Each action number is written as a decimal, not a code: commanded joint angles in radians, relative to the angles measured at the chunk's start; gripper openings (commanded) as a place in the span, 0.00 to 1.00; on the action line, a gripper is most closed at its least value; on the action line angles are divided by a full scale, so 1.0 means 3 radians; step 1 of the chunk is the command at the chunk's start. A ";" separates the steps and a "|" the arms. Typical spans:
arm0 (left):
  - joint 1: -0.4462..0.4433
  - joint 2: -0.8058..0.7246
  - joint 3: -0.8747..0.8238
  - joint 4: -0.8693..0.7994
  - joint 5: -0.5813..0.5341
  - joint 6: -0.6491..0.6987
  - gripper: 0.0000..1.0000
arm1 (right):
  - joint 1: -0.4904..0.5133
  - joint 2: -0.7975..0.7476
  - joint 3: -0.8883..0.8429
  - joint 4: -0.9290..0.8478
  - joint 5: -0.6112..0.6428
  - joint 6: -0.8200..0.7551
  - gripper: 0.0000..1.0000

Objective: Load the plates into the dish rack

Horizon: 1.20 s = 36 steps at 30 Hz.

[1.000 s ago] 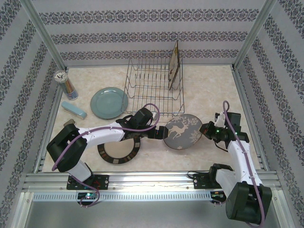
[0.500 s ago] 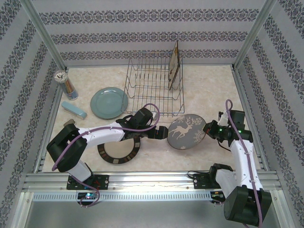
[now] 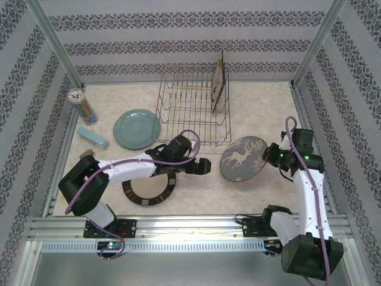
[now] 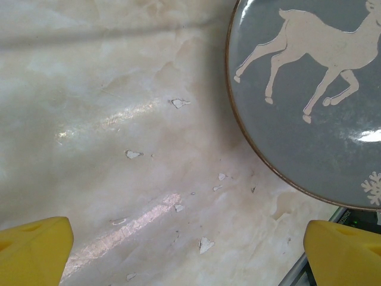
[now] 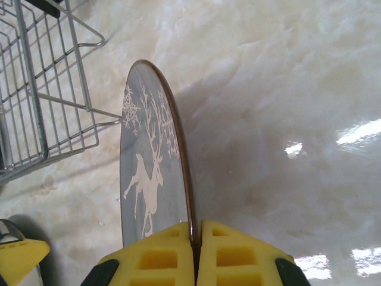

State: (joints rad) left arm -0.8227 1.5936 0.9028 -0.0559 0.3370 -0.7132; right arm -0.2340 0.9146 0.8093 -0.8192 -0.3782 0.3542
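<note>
two fingers of the right gripper (image 5: 195,239) pinch the rim of the round grey plate with white reindeer (image 3: 243,158), tilted, carried further right than before, near the silver wire dish rack (image 3: 196,106). left gripper (image 3: 203,166) spread wide, apart from it.

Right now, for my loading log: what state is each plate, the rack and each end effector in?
reindeer plate: tilted up on edge.
square floral plate: upright in the dish rack.
light-blue plate: flat on the table.
brown-rimmed plate: flat on the table.
dish rack: holds one plate.
left end effector: open, empty.
right end effector: shut on the reindeer plate rim.
</note>
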 commanded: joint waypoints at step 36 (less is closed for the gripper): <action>0.0093 -0.0246 0.0206 -0.0143 0.0053 0.0014 1.00 | 0.0214 0.0584 0.1785 -0.0350 0.0680 -0.0316 0.00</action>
State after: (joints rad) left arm -0.8093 1.5566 0.9302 -0.0666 0.3401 -0.7124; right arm -0.1841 1.0908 1.2739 -0.9710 -0.1776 0.2653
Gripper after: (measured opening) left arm 0.996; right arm 0.050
